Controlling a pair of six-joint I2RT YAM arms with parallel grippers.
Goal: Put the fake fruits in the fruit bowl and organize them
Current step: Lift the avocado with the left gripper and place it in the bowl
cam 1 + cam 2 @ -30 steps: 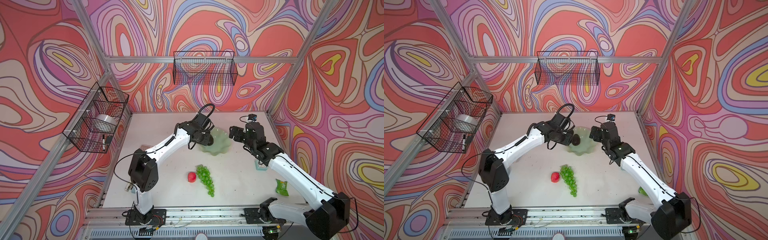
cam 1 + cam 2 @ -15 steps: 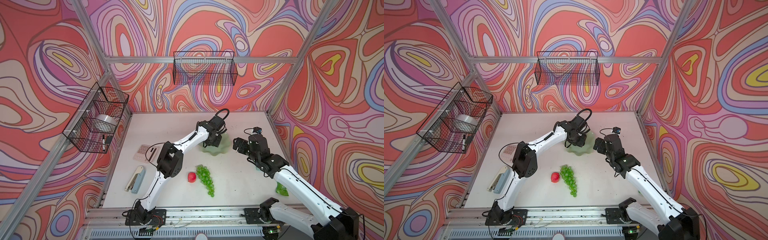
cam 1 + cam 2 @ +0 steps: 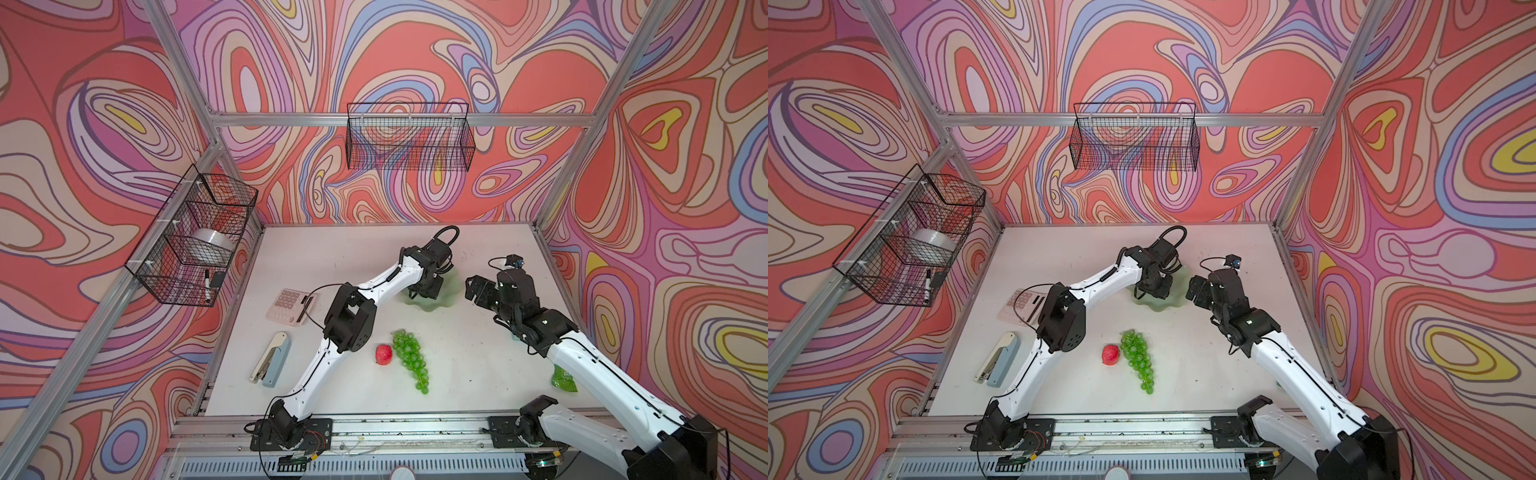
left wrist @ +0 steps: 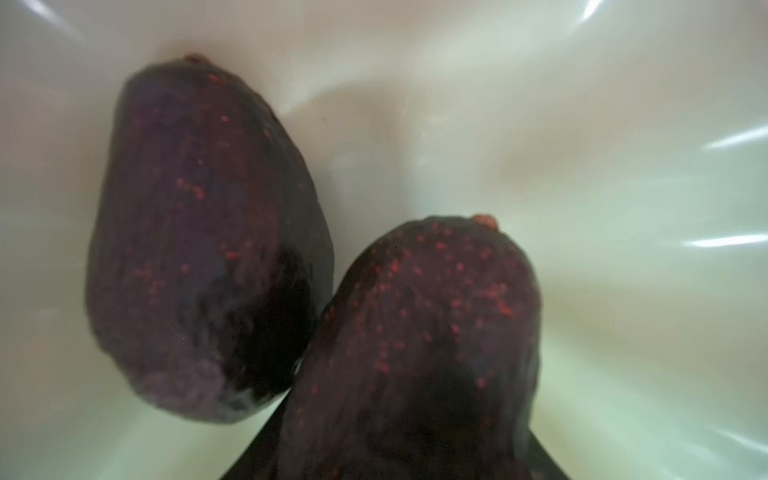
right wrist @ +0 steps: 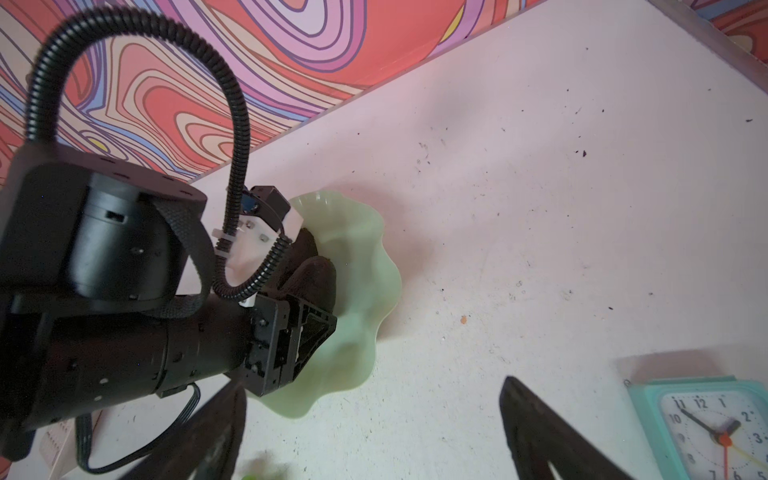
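The pale green wavy fruit bowl (image 3: 441, 306) (image 3: 1163, 306) (image 5: 365, 266) stands at the back middle of the table. My left gripper (image 3: 428, 289) (image 3: 1156, 289) (image 4: 401, 457) reaches down into it, shut on a dark avocado (image 4: 428, 353) (image 5: 316, 274). A second avocado (image 4: 208, 241) lies beside it on the bowl's floor (image 4: 623, 166). The red strawberry (image 3: 384, 354) (image 3: 1111, 354) and the green grapes (image 3: 410, 359) (image 3: 1138, 359) lie side by side on the table nearer the front. My right gripper (image 3: 473, 289) (image 3: 1196, 289) (image 5: 372, 384) hovers open and empty just right of the bowl.
A pink calculator (image 3: 291, 306) and a stapler (image 3: 270, 365) lie at the left. By the right arm are a green packet (image 3: 563, 379) and a teal clock (image 5: 715, 428). Black wire baskets hang on the back wall (image 3: 409, 141) and the left wall (image 3: 195, 237).
My left gripper has moved right, from the bowl's left edge to over its middle, with its elbow lowered. The right gripper has drawn back a little from the bowl.
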